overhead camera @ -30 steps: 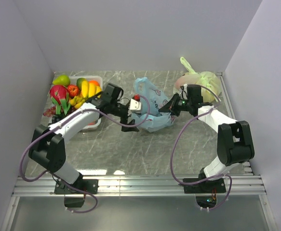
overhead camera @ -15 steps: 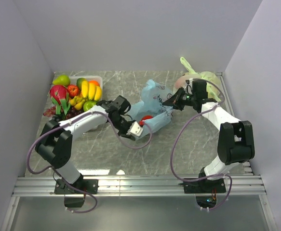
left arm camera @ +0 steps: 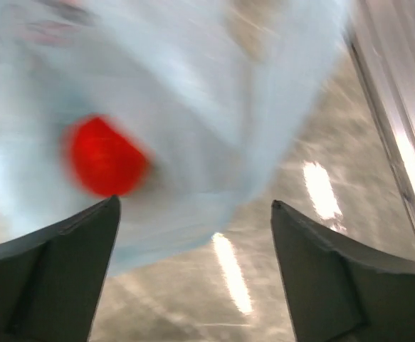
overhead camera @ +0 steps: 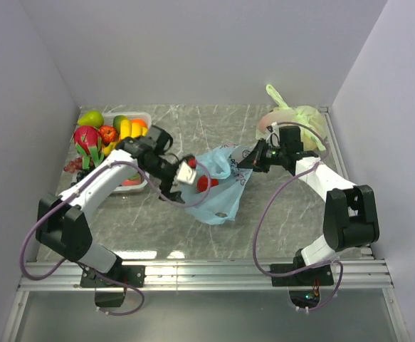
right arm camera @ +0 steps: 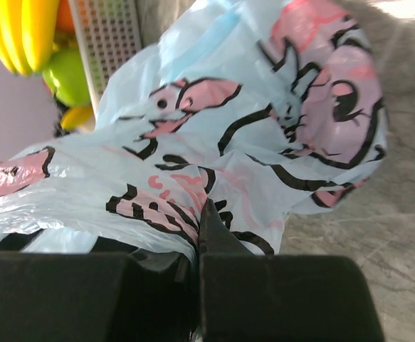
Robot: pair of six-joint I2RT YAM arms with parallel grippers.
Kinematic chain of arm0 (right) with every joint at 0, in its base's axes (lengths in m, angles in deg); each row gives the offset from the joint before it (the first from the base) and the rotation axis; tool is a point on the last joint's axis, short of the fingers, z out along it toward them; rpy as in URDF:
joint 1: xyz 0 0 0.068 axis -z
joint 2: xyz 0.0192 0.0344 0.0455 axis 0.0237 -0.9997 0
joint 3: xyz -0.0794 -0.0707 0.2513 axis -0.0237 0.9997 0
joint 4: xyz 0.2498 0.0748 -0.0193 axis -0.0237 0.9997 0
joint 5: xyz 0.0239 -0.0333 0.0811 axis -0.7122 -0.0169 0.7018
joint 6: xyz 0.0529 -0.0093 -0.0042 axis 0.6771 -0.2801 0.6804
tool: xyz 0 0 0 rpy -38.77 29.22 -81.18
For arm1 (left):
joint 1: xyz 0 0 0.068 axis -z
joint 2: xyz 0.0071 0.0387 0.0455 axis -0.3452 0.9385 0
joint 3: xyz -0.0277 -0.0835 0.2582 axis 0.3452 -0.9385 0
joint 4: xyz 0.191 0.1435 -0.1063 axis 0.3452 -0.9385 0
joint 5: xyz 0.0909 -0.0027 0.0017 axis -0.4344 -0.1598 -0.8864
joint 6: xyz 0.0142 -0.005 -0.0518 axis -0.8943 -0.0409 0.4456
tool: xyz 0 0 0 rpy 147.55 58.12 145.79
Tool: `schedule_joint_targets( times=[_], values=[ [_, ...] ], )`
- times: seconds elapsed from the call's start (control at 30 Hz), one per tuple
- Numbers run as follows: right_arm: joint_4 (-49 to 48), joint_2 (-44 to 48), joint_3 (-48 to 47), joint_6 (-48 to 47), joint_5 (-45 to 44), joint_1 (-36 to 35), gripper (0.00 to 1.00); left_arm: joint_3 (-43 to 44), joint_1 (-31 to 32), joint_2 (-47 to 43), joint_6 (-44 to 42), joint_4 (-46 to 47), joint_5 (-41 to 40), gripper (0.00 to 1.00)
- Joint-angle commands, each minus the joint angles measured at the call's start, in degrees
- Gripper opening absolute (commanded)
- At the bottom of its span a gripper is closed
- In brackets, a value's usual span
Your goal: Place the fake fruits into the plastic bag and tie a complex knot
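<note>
The light-blue plastic bag [overhead camera: 220,196] lies slumped mid-table, with pink and black print in the right wrist view [right arm camera: 214,142]. A red fruit [overhead camera: 204,184] shows through its plastic, blurred in the left wrist view [left arm camera: 104,155]. My left gripper [overhead camera: 186,172] is open and empty just left of the bag, fingers wide apart [left arm camera: 193,210]. My right gripper [overhead camera: 253,159] is shut on the bag's right edge [right arm camera: 201,214] and holds it up. More fake fruits [overhead camera: 112,140], among them bananas, apples and grapes, sit in and beside the white tray. No knot shows on the blue bag.
The white tray [overhead camera: 142,116] stands at the back left, with a pink dragon fruit [overhead camera: 86,137] in it. A pale yellow-green tied bag [overhead camera: 297,121] sits at the back right behind the right arm. Grey walls close in both sides.
My left gripper stayed open and shifted slightly to the left. The bag sagged toward the front. My right gripper kept its hold.
</note>
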Motion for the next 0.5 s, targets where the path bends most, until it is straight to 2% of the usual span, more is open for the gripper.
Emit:
schedule_joint_targets(
  times=[0.0, 0.07, 0.1, 0.17, 0.2, 0.23, 0.3, 0.37, 0.43, 0.47],
  values=[
    [1.0, 3.2, -3.0, -5.8, -0.7, -2.0, 0.0, 6.4, -3.0, -4.6, 13.7, 4.3, 8.4, 0.97],
    [1.5, 3.0, -4.2, -7.1, -0.9, -2.2, 0.0, 5.7, -6.1, -8.0, 21.1, 8.9, 9.6, 0.98],
    [1.7, 2.8, -4.3, -7.1, -0.9, -2.2, 0.0, 3.0, -7.2, -9.4, 30.4, 17.6, 9.4, 0.98],
    [1.3, 2.5, -4.5, -6.6, -0.5, -2.2, 0.0, -1.4, -8.3, -14.3, 38.3, 27.5, 6.5, 0.99],
    [0.7, 2.2, -4.6, -6.4, 0.0, -2.2, 0.0, -6.5, -8.1, -15.8, 43.3, 32.0, 3.5, 0.99],
    [0.4, 2.1, -4.8, -6.2, 0.3, -2.2, 0.0, -9.0, -7.5, -18.0, 44.9, 40.9, 2.5, 0.99],
    [0.6, 1.6, -5.0, -6.4, 0.5, -2.5, 0.0, -12.7, -4.5, -18.0, 44.4, 44.5, -1.9, 0.99],
    [0.9, 1.3, -5.3, -6.9, 1.0, -2.4, 0.0, -12.5, -3.4, -14.5, 44.5, 45.4, -2.0, 0.99],
    [1.1, 1.2, -5.3, -7.8, 1.9, -2.5, 0.0, -11.7, -2.8, -9.6, 50.0, 51.3, -2.4, 0.99],
    [1.3, 1.1, -5.3, -8.3, 2.4, -2.6, 0.0, -11.5, -2.5, -7.9, 55.4, 54.5, -3.3, 0.99]
  ],
)
